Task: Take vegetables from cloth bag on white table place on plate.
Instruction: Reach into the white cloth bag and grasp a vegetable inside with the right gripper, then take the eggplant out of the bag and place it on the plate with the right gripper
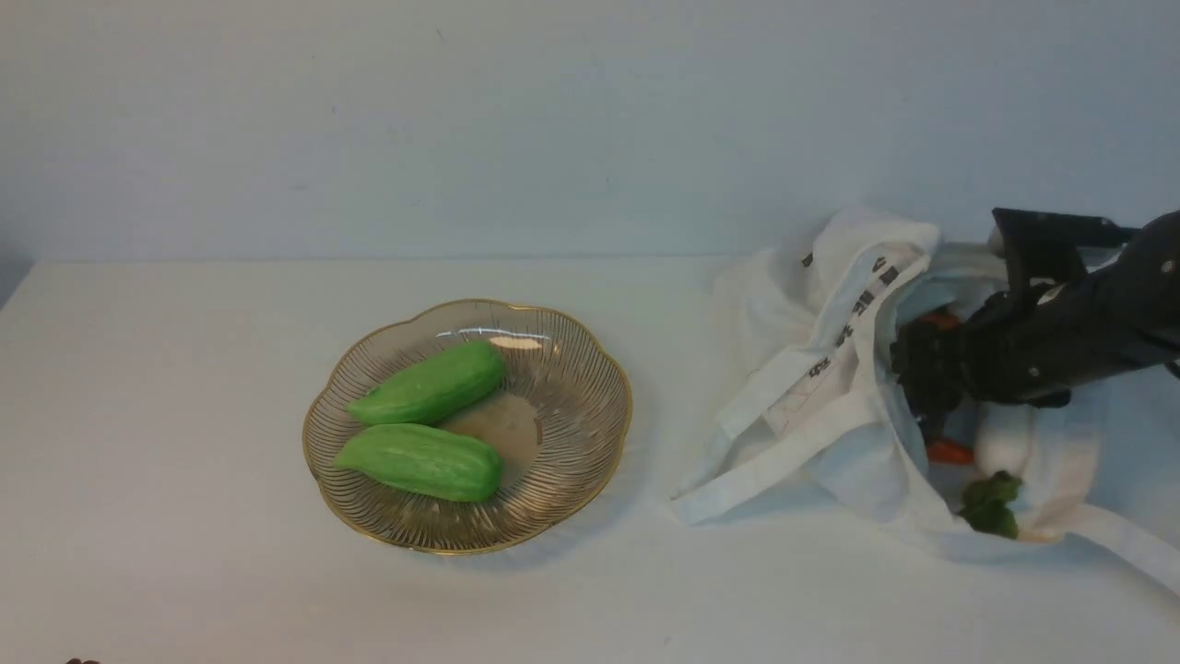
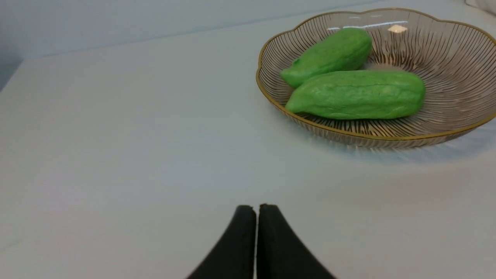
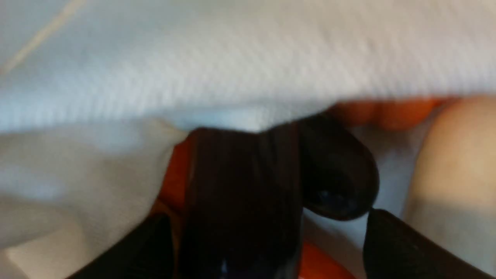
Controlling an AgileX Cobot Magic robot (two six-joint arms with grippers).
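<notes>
The cloth bag (image 1: 830,387) lies crumpled at the right of the white table (image 1: 184,415). My right gripper (image 1: 922,369) reaches into its mouth. In the right wrist view this gripper (image 3: 265,217) is open, its fingers on either side of a dark-purple eggplant (image 3: 240,201), with a second eggplant end (image 3: 337,174) beside it. Orange carrots (image 1: 949,452) and a white radish (image 1: 1005,438) with green leaves show in the bag. The plate (image 1: 590,369) holds two green gourds (image 1: 429,383). My left gripper (image 2: 255,207) is shut and empty above bare table, near the plate (image 2: 457,46).
The bag's long straps (image 1: 737,480) trail over the table towards the plate. Bag cloth (image 3: 232,58) hangs close over the right gripper. A pale wall stands behind the table's far edge.
</notes>
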